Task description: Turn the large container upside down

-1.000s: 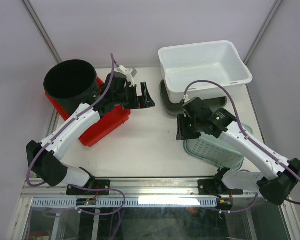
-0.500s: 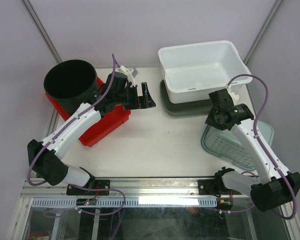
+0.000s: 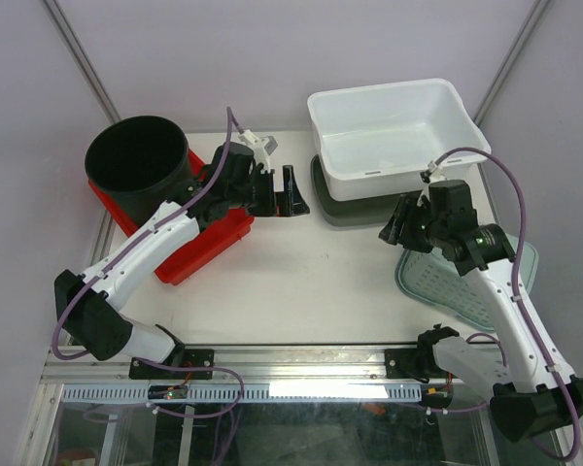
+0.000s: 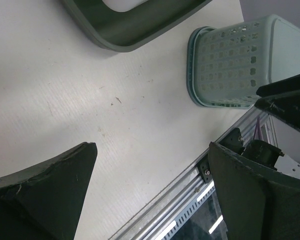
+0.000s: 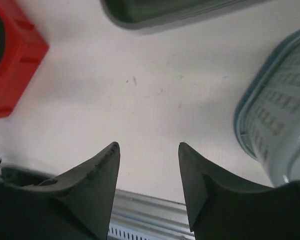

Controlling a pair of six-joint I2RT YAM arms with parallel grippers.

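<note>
1. Teal basket (image 3: 447, 286) sits at the near right corner of the bench (image 3: 301, 272), upside down. Rim is flat on the surface, lattice walls slope up to a smooth base. The left wrist view (image 4: 230, 65) shows this plainly: rim low, base on top.
2. Right arm's forearm crosses over the basket in the top view and hides part of it.
3. Right gripper (image 3: 396, 225) hangs over bare bench just left of the basket, between it and the dark green tray (image 3: 328, 204). Jaws are parted with only bench showing between them in the right wrist view (image 5: 148, 146); nothing held. Basket rim lies off to the right in that view (image 5: 285, 100), apart from the fingers.
4. Dark green tray is on the far right of the bench, with the white tub (image 3: 389, 136) sitting in it, mouth up, nothing visible inside.
5. Left gripper (image 3: 280, 199) is over the bench centre-left, beside the right edge of the red tray (image 3: 199, 248). Jaws spread wide and empty in the left wrist view (image 4: 152, 146).
6. Black bucket (image 3: 126, 155) stands upright on the red tray at far left, mouth up.
7. Metal rail (image 3: 301, 354) runs along the near edge, carrying both arm bases.
</note>
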